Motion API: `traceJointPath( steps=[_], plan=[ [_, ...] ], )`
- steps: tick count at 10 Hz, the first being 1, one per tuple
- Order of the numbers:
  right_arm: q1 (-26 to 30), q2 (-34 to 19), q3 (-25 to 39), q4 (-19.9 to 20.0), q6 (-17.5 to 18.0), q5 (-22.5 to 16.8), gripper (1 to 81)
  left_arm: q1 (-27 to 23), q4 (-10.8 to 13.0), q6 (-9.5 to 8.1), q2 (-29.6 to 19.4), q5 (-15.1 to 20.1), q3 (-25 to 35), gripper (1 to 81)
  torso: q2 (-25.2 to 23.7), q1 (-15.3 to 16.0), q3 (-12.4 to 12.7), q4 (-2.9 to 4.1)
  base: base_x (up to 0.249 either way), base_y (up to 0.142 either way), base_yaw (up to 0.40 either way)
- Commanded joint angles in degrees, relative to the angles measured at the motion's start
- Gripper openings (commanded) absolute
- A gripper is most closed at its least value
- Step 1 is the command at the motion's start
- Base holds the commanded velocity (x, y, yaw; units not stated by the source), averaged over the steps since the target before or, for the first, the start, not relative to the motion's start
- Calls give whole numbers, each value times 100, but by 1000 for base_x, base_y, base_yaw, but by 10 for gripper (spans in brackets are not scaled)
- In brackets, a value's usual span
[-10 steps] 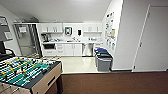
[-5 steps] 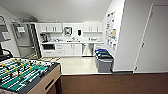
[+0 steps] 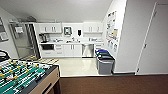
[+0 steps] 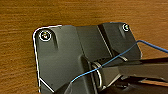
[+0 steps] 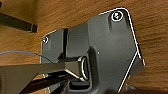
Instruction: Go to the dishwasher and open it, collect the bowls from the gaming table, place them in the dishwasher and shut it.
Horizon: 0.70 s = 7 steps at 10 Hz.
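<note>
The head view looks across a wood floor [image 3: 112,85] into a kitchenette on pale tile [image 3: 77,66]. The dishwasher [image 3: 88,50] sits shut under the worktop [image 3: 72,42], near its right end, its steel front between white cabinets [image 3: 72,50] and a narrow drawer stack. Just right of it, on the tile against the wall, stand grey bins [image 3: 105,63], 1 with a blue lid. What looks like a sink and tap sits mid-worktop, though it is too blurred to be sure. A coffee machine [image 3: 43,38] stands at the worktop's left end, an oven [image 3: 47,46] below it, and a steel fridge [image 3: 23,41] further left. The foosball table [image 3: 22,76] fills the near left corner, green field and rods showing. Both wrist views face down at wood floor past the dark plates; I cannot tell how either gripper's fingers stand.
</note>
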Motion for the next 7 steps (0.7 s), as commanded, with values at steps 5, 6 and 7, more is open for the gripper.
traceJointPath(
  steps=[5,6,7],
  plan=[
    [316,-126,-45,-47,-7,-218,811,-311,52,32,-58,256,52,811,-2,-6,2,0,202,0,0],
    [307,-126,-37,-39,-7,-166,811,-311,44,32,-58,256,34,811,-2,-6,2,0,249,0,0],
    [307,-126,-37,-30,-7,-156,811,-311,34,32,-58,256,34,811,0,-4,0,0,249,0,0]
  ],
)
